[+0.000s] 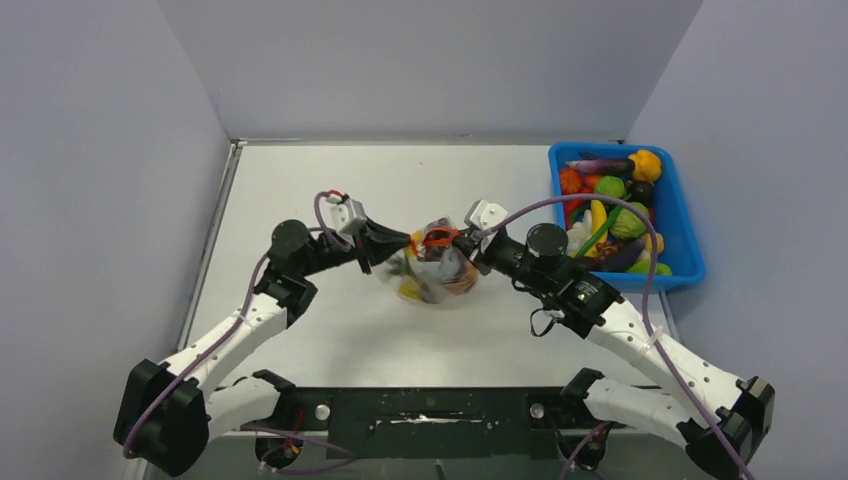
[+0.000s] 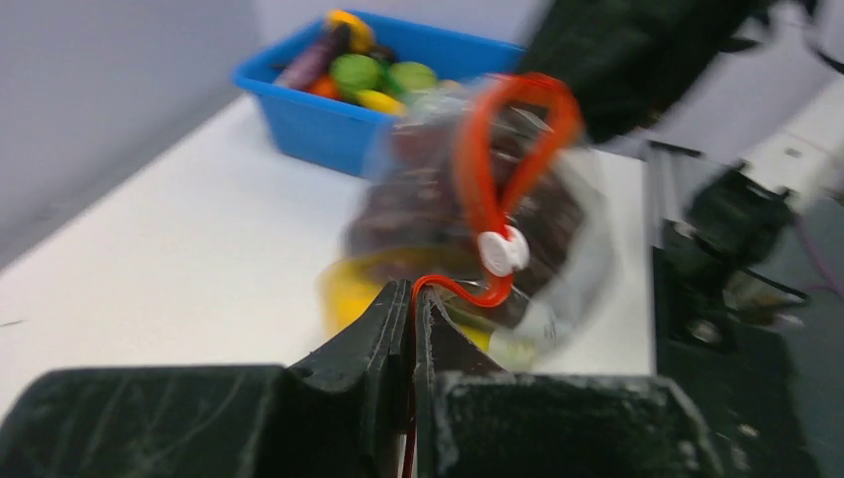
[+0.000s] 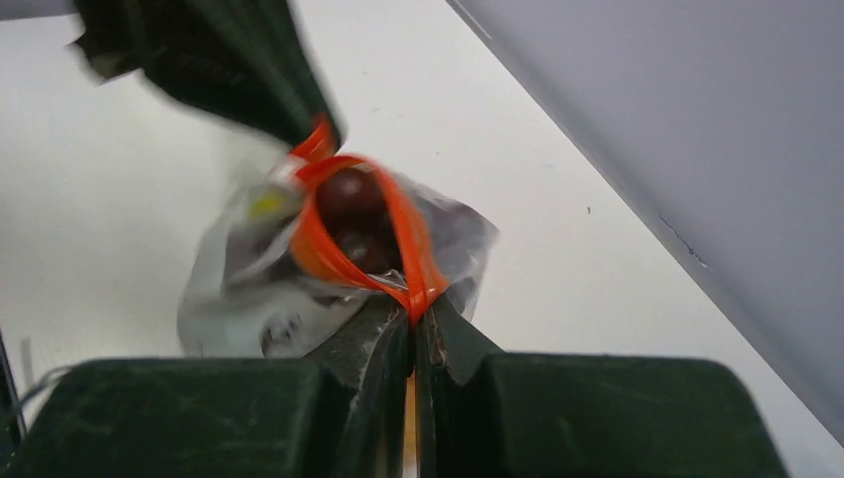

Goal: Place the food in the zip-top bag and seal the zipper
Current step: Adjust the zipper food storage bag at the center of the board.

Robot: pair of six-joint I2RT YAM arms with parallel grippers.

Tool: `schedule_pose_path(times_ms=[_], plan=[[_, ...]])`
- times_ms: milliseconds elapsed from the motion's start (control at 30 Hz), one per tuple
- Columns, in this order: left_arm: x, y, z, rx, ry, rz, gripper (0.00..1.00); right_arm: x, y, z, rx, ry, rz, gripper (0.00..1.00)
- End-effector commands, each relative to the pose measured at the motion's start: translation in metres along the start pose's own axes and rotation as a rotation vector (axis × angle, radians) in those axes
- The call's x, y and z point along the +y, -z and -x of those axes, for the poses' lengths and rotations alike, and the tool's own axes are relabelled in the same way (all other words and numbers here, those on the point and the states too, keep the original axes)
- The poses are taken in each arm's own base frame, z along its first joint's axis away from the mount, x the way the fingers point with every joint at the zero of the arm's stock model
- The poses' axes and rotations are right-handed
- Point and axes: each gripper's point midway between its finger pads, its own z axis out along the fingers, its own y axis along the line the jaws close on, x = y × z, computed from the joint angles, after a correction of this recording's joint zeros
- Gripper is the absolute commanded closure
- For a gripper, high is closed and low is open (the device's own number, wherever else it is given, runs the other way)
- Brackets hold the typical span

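The clear zip-top bag (image 1: 440,270) hangs between my two grippers over the table's middle. Its red zipper (image 1: 437,238) forms an open loop at the top. Inside show purple grapes (image 3: 348,204) and a yellow piece (image 2: 348,291). My left gripper (image 1: 405,242) is shut on the zipper's left end; in the left wrist view (image 2: 414,291) the red strip (image 2: 498,169) runs from between the fingers, with a white slider (image 2: 501,251) on it. My right gripper (image 1: 468,240) is shut on the zipper's right end, also in the right wrist view (image 3: 414,317), where the zipper (image 3: 408,234) loops around the grapes.
A blue bin (image 1: 684,232) at the right edge of the table holds several more toy fruits and vegetables (image 1: 612,215). It also shows in the left wrist view (image 2: 299,115). Grey walls stand on the left, back and right.
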Motion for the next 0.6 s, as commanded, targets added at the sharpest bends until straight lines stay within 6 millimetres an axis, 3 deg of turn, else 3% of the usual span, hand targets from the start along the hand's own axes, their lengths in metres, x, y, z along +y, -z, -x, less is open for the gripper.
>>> schedule_pose_path(times_ms=[0, 67, 100, 133, 167, 233, 300, 333, 400, 467, 533, 567], plan=[[0.039, 0.023, 0.099, -0.307, -0.065, 0.074, 1.00, -0.019, 0.016, 0.053, -0.112, 0.105, -0.114, 1.00], [0.020, 0.008, 0.084, -0.272, -0.042, 0.051, 1.00, -0.070, 0.037, 0.081, -0.129, 0.145, -0.217, 1.00], [0.014, -0.001, 0.074, -0.243, -0.052, 0.065, 1.00, -0.085, 0.043, 0.088, -0.119, 0.140, -0.208, 1.00], [0.008, -0.007, 0.068, -0.229, -0.065, 0.067, 1.00, -0.090, 0.043, 0.081, -0.078, 0.105, -0.174, 1.00], [0.009, -0.008, 0.068, -0.232, -0.068, 0.069, 1.00, -0.082, 0.038, 0.074, -0.057, 0.083, -0.123, 1.00], [0.023, 0.002, 0.083, -0.290, -0.062, 0.076, 1.00, -0.040, 0.020, 0.046, -0.012, 0.079, -0.013, 1.00], [0.039, 0.014, 0.093, -0.323, -0.046, 0.085, 1.00, 0.008, 0.010, 0.033, -0.003, 0.174, 0.064, 1.00], [0.042, 0.015, 0.096, -0.318, -0.058, 0.090, 1.00, 0.009, 0.010, 0.032, 0.006, 0.208, 0.035, 1.00], [0.035, 0.010, 0.093, -0.286, -0.067, 0.082, 1.00, -0.020, 0.017, 0.042, 0.023, 0.241, -0.073, 1.00], [0.020, 0.001, 0.087, -0.264, -0.053, 0.058, 1.00, -0.064, 0.030, 0.053, -0.004, 0.211, -0.160, 1.00], [0.014, -0.002, 0.084, -0.271, -0.044, 0.031, 1.00, -0.080, 0.039, 0.061, -0.066, 0.129, -0.117, 1.00], [0.018, -0.001, 0.082, -0.268, -0.040, 0.035, 1.00, -0.079, 0.038, 0.056, -0.070, 0.087, -0.088, 1.00]])
